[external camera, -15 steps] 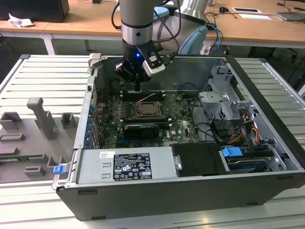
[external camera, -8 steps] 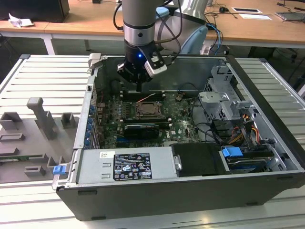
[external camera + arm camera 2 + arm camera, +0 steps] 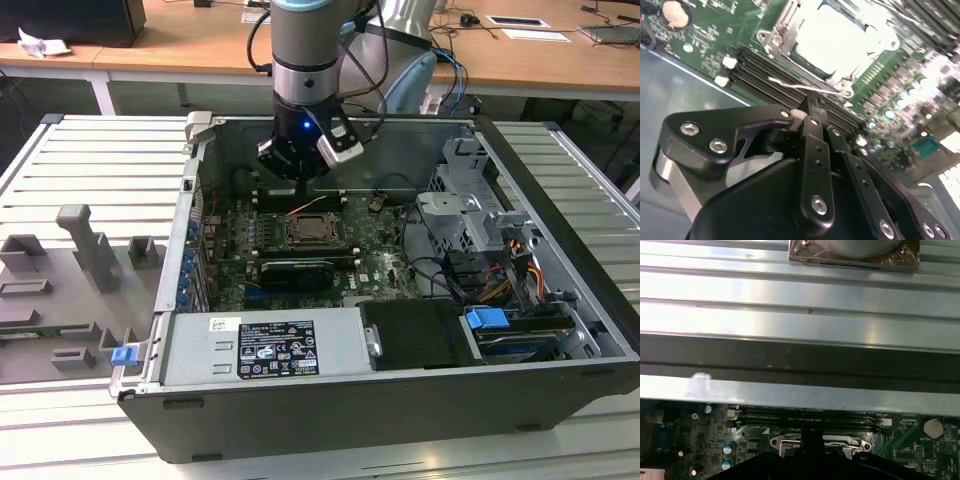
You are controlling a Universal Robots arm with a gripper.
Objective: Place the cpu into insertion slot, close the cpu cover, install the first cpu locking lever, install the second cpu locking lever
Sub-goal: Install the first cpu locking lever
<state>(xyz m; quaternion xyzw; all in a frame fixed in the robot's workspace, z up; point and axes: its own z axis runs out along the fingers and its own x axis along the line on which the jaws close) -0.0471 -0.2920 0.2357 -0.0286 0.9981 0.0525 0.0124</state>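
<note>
The exterior view looks down from high in front of the open dark-grey computer case [image 3: 400,400], well back, taking in the green circuit board [image 3: 375,240] and the grey ridged metal table [image 3: 100,170]. The second wrist view sits tight behind the black gripper [image 3: 810,107], facing the board toward one o'clock. The first wrist view looks across the case wall. Both wrist views share the square silvery socket frame [image 3: 840,37] [image 3: 820,442].

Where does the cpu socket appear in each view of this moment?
Exterior view: cpu socket, in the middle of the green board.
Second wrist view: the bright square beyond the memory slots.
First wrist view: its metal frame, next to those slots.
Shared landmark: the memory slots alongside the socket.
</note>
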